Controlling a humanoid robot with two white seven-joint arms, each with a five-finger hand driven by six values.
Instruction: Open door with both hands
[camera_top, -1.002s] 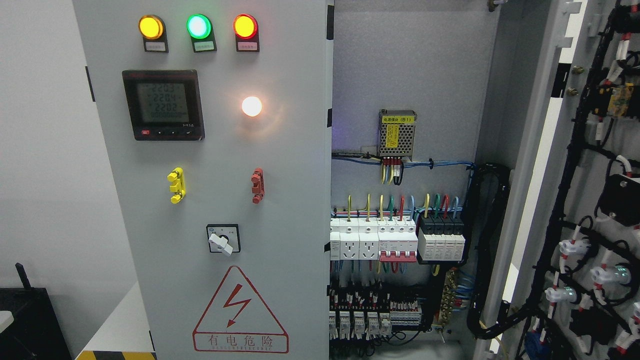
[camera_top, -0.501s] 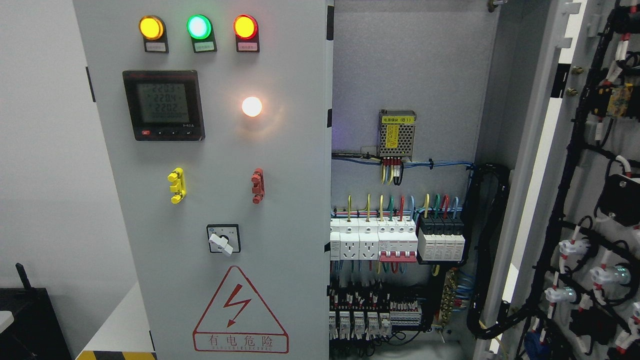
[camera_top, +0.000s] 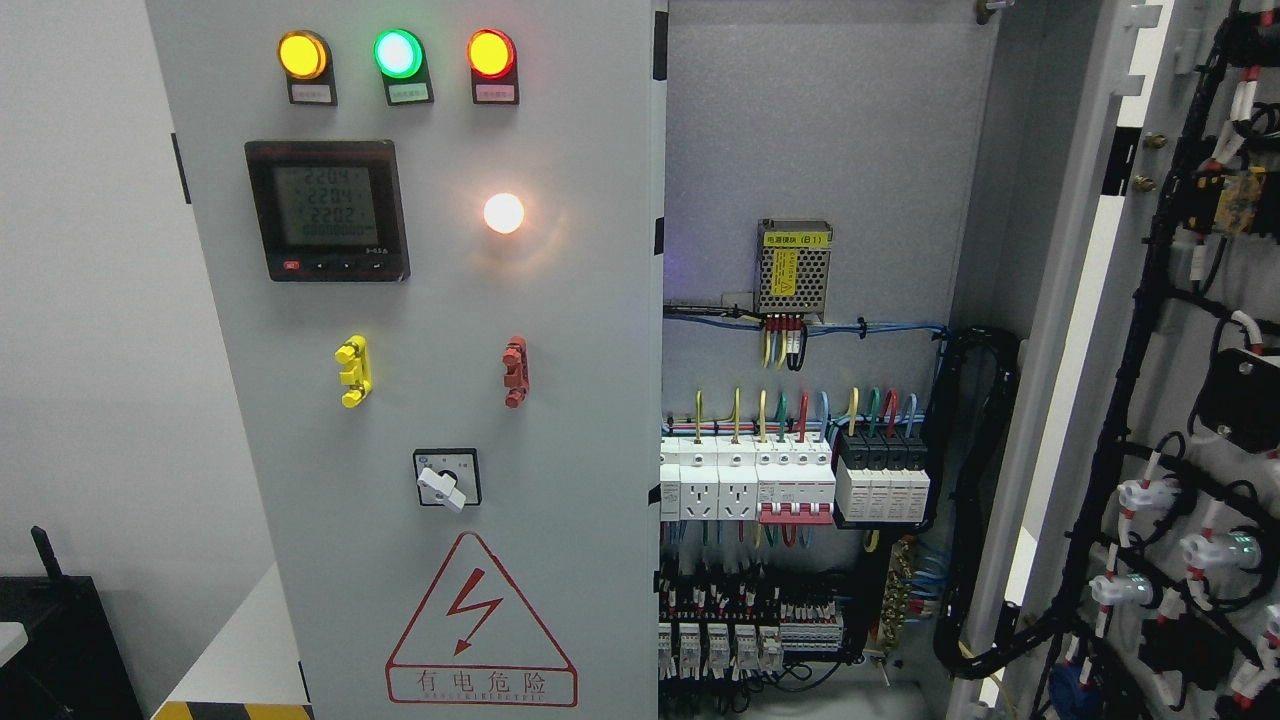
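A grey electrical cabinet fills the head view. Its left door (camera_top: 430, 420) stands closed, carrying three lit lamps (camera_top: 396, 54), a black meter (camera_top: 327, 209), a white lamp (camera_top: 503, 212), yellow (camera_top: 353, 371) and red (camera_top: 515, 371) handles, a rotary switch (camera_top: 446, 478) and a red warning triangle (camera_top: 480, 625). The right door (camera_top: 1180, 330) is swung wide open at the right, its inner face covered in black wiring. Between them the cabinet interior (camera_top: 810, 150) shows breakers (camera_top: 795, 485) and coloured wires. Neither of my hands appears anywhere.
A small power supply (camera_top: 795, 266) hangs on the back panel. A black cable bundle (camera_top: 985, 500) loops from the interior to the open door. At the lower left stand a black object (camera_top: 60, 650) and a white surface with a yellow-black striped edge (camera_top: 235, 690).
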